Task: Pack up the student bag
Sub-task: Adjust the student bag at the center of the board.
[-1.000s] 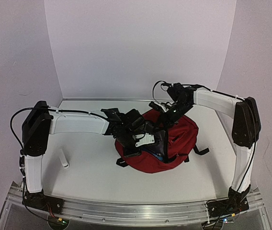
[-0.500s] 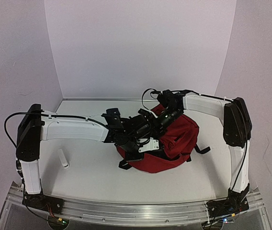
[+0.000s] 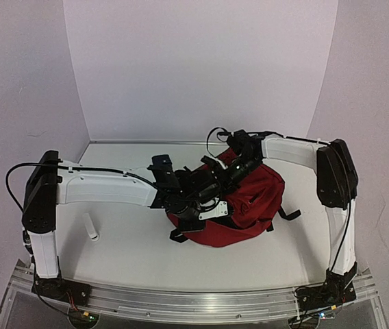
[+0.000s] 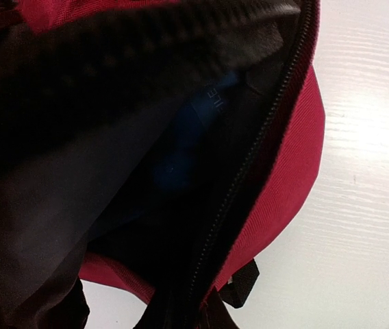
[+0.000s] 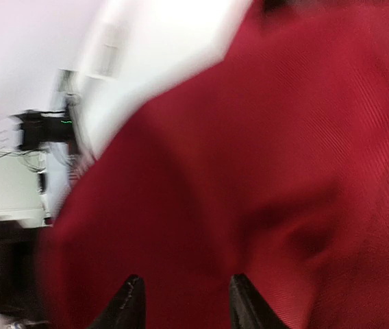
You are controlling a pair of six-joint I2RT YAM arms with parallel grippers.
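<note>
Student bag (image 3: pixel 256 199) laid left to right on counter (image 3: pixel 133 253), mouth turned left, grip of left hand (image 3: pixel 207 203) hidden, cannot be told, right hand (image 5: pixel 183 301) released, blurred

A robotics lab test cell: a left arm (image 3: pixel 105 188) and a right arm (image 3: pixel 335 179) bolted to an aluminium rail (image 3: pixel 194 301) fronting a white counter (image 3: pixel 133 257), boxed in by plain pale backdrop panels (image 3: pixel 194 68), black cables (image 3: pixel 15 179) exposed

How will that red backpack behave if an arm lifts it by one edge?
Probably floppy: the student bag lies slumped and creased, so it would likely sag. Its zipper edge curves slackly, so the mouth may fall shut. Loose straps could drag.
</note>
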